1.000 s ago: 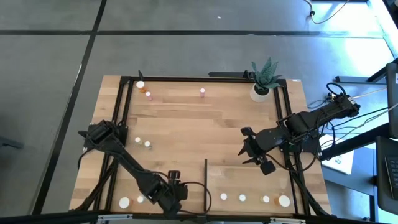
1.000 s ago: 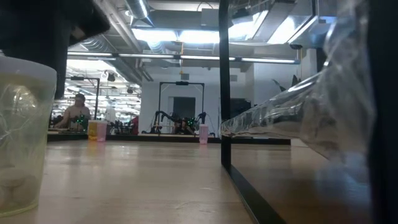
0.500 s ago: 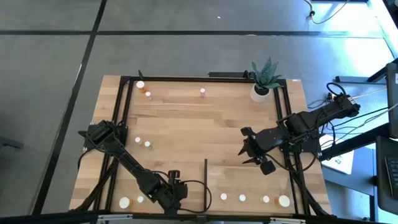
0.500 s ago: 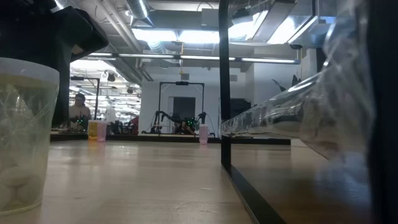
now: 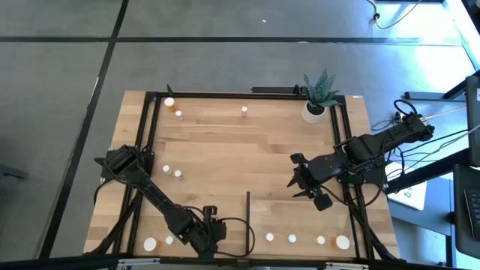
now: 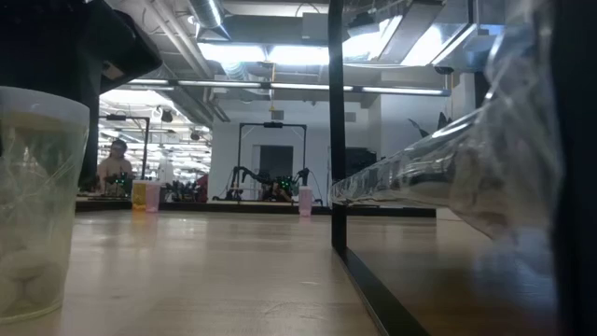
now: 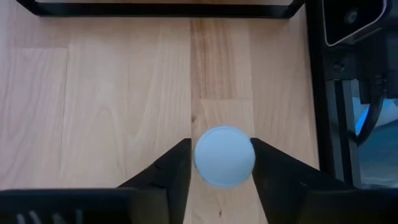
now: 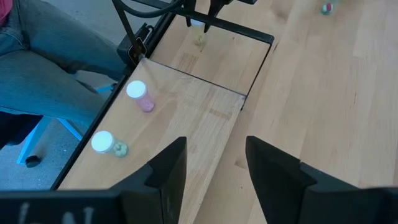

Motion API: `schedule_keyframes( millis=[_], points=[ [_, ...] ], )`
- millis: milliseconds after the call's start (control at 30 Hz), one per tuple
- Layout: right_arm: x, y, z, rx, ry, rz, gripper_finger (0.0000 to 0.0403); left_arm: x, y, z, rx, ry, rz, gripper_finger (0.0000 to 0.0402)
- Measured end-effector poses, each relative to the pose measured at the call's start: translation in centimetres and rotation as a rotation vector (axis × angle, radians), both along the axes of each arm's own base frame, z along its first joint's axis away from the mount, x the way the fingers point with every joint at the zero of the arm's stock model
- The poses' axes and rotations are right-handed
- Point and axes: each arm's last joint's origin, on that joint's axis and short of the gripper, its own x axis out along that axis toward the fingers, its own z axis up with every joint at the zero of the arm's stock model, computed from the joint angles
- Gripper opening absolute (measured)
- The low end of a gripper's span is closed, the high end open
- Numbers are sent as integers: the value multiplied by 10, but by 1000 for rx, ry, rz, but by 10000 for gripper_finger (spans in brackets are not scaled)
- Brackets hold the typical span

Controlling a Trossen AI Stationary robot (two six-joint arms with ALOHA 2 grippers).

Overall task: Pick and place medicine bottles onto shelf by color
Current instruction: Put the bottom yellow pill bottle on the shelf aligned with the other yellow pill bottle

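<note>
My left gripper (image 5: 206, 231) is near the table's front edge, just left of the shelf's dark upright edge (image 5: 248, 214), and is shut on a small white bottle (image 7: 225, 157). The bottle shows large at the left of the low view (image 6: 37, 205). My right gripper (image 5: 306, 184) hangs open and empty above the table's right half, far side of the light-wood shelf (image 5: 300, 221). Several bottles (image 5: 292, 238) stand on their bases along the shelf's near edge. Two more bottles (image 5: 150, 244) stand at the front left. My left gripper pinches the white bottle between its two fingers (image 7: 177, 171), one on each side just at the white cap's rim (image 7: 199, 158). The fingers come from above, pointing down. The bottle stands upright; I cannot tell whether its base (image 6: 23, 308) touches the table.
A white plant pot (image 5: 315, 111) stands at the far right. Orange and pink bottles (image 5: 178, 114) stand along the far edge, two small ones (image 5: 172, 172) at mid left. Black frame rails (image 5: 142, 172) run along the table's sides. A seated person's legs (image 8: 56, 56) show beyond the front edge.
The bottle held by my left gripper has shifted a little toward the table's right, toward the shelf's dark edge, staying upright. My right gripper has kept still.
</note>
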Motion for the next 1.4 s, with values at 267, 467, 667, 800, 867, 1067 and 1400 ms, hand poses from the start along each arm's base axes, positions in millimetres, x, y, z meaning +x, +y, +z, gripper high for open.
schedule_keyframes(
  millis=[267, 467, 667, 800, 867, 1067, 1400],
  points=[
    [0, 0, 0, 0, 0, 0, 167, 0, 0, 0, -5, -6, 2, 99],
    [0, 0, 0, 0, 0, 0, 167, 1, -2, 3, -26, -13, 21, 94],
    [0, 0, 0, 0, 0, 0, 167, 2, -9, 21, -18, -5, 5, 93],
    [0, 0, 0, 0, 0, 0, 167, 1, -13, 43, 7, 24, 1, 92],
    [0, 0, 0, 0, 1, 0, 167, 1, -14, 57, 22, 39, -1, 92],
    [-1, -1, -2, -8, 21, -2, 167, -3, -9, 103, 77, 91, 31, 91],
    [-4, -1, -4, -9, 57, 10, 167, -5, 23, 185, 172, 57, 73, 91]
  ],
)
